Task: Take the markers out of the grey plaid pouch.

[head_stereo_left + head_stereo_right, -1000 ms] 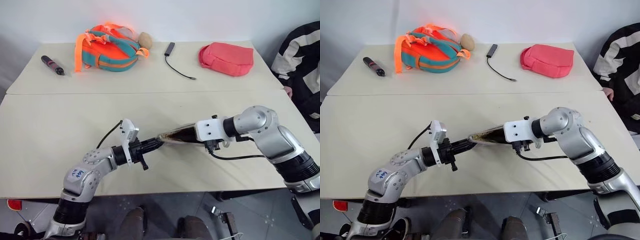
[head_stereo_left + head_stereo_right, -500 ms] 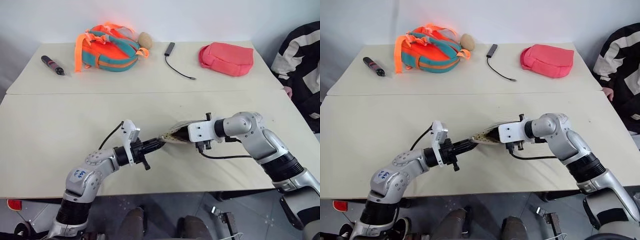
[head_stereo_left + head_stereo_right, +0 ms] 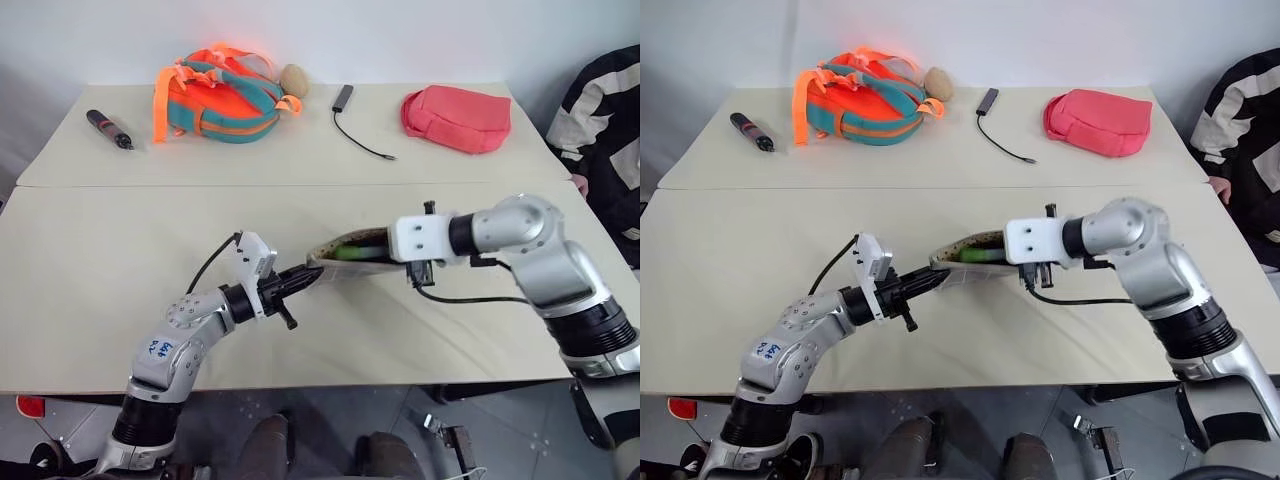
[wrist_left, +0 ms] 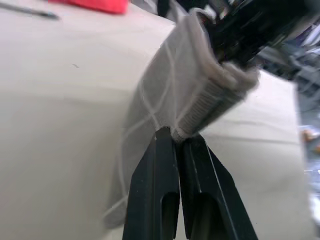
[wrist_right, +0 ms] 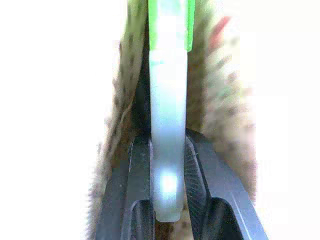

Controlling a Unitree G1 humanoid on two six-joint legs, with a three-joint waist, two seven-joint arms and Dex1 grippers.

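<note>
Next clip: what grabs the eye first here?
Mid-table, both arms meet at the grey plaid pouch: the left gripper pinches its end shut, while the right gripper grips a pale green marker in its mouth. At the far edge lies a bright orange-and-teal backpack.

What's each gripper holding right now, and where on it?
Left gripper pinches the grey plaid pouch at its end edge. Right gripper grips the pale green marker near its pale end, inside the pouch mouth.

Silver arms, black joints (loose cables); black-fingered tools.
</note>
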